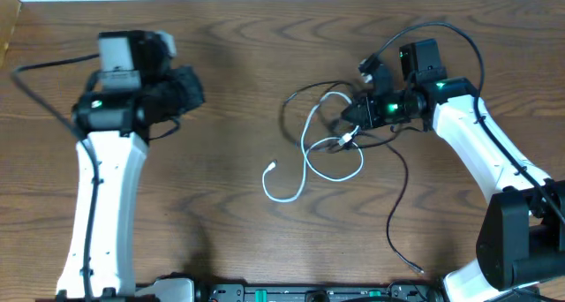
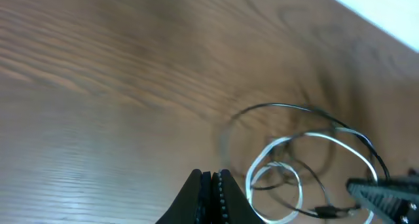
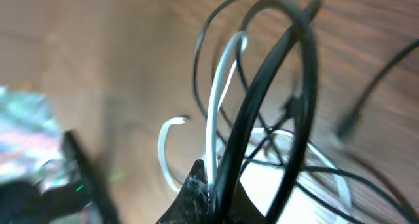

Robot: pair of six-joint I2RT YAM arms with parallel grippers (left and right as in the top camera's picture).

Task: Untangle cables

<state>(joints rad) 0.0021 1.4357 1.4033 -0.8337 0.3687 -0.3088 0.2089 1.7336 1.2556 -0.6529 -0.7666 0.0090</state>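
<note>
Overhead first: the cables (image 1: 331, 139) sit right of centre on the table (image 1: 221, 214), a heap of crossing loops. The white cable (image 1: 305, 165) curls out to the near left with its plug lying free, and the black cable (image 1: 405, 183) trails away to the near right. The right gripper (image 1: 349, 125) is raised over the heap. The left gripper (image 1: 187, 90) hangs well apart at the far left, over bare wood. Left wrist view now: its fingers (image 2: 193, 207) are pressed together with nothing between them. The cables show blurred off to the right, a white loop lying over a black one. Right wrist view, and there's the grab: the right gripper is clenched on the cables at the bottom of the frame. A white strand and a black strand both run into the pinch and arch up away from it, so it looks like two cords caught at once. Progress? Barely begun, I'd say. The loops cross in several places, nothing is laid out on its own, and only the tail ends lie clear. All the pulling apart is left to do.
</note>
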